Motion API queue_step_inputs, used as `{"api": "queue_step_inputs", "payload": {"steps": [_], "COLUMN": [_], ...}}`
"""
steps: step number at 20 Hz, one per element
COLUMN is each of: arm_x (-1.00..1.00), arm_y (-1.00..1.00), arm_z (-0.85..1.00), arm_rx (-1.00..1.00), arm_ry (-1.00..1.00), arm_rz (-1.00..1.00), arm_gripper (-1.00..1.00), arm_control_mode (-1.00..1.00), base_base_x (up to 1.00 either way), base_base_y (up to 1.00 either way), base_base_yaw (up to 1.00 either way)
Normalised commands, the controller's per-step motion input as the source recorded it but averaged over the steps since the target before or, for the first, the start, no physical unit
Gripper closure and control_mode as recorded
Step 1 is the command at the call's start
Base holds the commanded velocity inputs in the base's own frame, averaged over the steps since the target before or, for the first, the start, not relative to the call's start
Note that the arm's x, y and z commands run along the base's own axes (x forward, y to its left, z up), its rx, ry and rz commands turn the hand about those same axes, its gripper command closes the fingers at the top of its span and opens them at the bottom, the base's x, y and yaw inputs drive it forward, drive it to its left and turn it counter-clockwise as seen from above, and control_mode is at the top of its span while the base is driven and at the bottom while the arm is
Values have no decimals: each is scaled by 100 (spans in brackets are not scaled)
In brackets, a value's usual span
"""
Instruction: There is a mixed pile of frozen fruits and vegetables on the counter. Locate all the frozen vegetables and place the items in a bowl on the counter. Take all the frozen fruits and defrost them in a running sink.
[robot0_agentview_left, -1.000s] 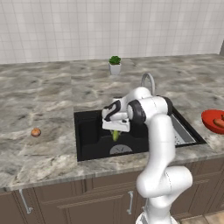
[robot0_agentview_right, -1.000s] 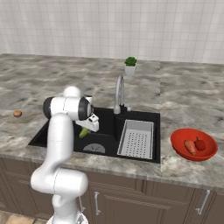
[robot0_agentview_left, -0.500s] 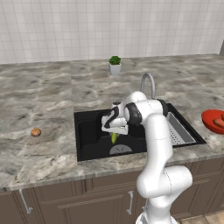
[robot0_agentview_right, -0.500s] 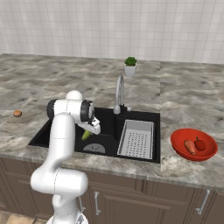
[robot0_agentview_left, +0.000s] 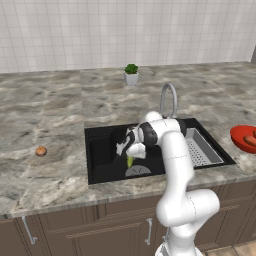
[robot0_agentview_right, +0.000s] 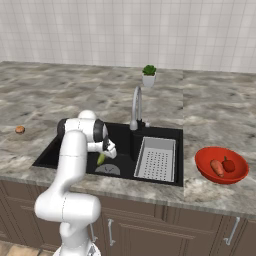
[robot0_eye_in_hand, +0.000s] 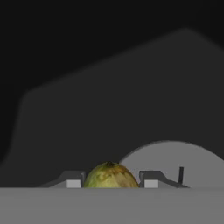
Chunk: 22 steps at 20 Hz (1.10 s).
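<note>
My gripper (robot0_agentview_left: 130, 159) is low inside the black sink (robot0_agentview_left: 102, 150), shut on the yellow-green fruit (robot0_agentview_left: 130, 161), which hangs just above the round drain (robot0_agentview_left: 137, 171). From the right base the gripper (robot0_agentview_right: 102, 156) and the fruit (robot0_agentview_right: 101, 159) sit at the basin's front left. In the hand view the fruit (robot0_eye_in_hand: 110, 176) sits between both fingertips (robot0_eye_in_hand: 74, 180), with the drain (robot0_eye_in_hand: 175, 162) beyond. The brown ball (robot0_agentview_left: 41, 151) lies on the counter (robot0_agentview_left: 45, 120) to the left, also seen as a brown ball (robot0_agentview_right: 20, 129). The red bowl (robot0_agentview_right: 221, 165) holds the orange piece (robot0_agentview_right: 217, 167) and the red piece (robot0_agentview_right: 229, 165).
A curved steel faucet (robot0_agentview_left: 168, 98) rises behind the basin, and a grey perforated rack (robot0_agentview_right: 156, 159) fills its right part. A small potted plant (robot0_agentview_left: 131, 74) stands at the back of the counter. No water shows at the faucet.
The gripper has gone down deeper into the sink with the yellow-green fruit, close over the drain. The brown ball and the bowl have stayed put.
</note>
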Motion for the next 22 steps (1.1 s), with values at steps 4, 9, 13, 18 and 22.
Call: {"api": "queue_step_inputs", "payload": {"steps": [4,9,13,18,22], "arm_x": [25,2,0,1,0], "arm_y": [0,0,2,-1,0], "arm_z": [-19,-28,-15,-24,-13], "arm_rx": [0,0,1,0,0], "arm_ry": [-2,3,8,11,3], "arm_rz": [-1,0,0,0,0], "arm_gripper": [100,100,100,100,-100], "arm_control_mode": [-100,-100,-100,-100,-100], "base_base_x": [0,0,0,0,0], "base_base_y": [0,0,0,0,0], "base_base_yaw": [0,0,0,0,0]}}
